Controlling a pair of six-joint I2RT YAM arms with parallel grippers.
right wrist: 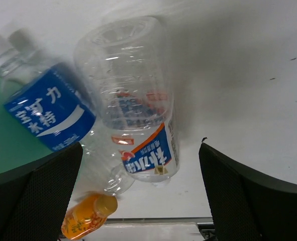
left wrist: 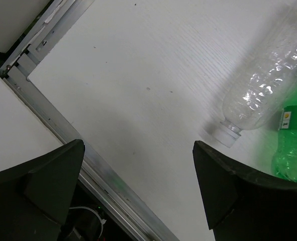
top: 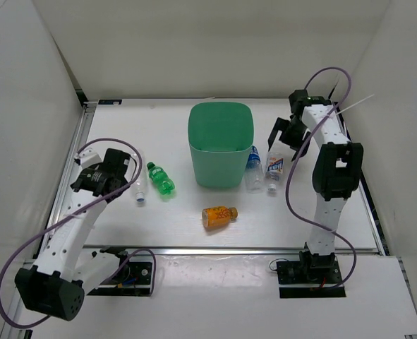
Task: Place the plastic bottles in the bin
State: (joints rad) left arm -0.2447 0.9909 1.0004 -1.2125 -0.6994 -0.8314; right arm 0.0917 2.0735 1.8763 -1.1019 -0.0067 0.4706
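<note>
Status: nothing in bin (top: pixel 221 145) yet, all five on worktop (top: pixel 159 226). Right jaws spread wide, white-red label bottle (right wrist: pixel 138 115) between them, blue label bottle (right wrist: pixel 47 108) by their left finger. Left jaws also wide apart; white-cap bottle (left wrist: pixel 264 80) and green bottle (left wrist: pixel 294 145) ahead, off right finger. Thin plastic: likely light, slick, crushable. Grip mid-body, on label.

A clear plastic bottle with a blue label (right wrist: pixel 50 108) carries white Chinese characters, apparently 宝矿力水特. Print on the neighbouring clear bottle with a white-red-blue label (right wrist: pixel 148 155) is unreadable.
</note>
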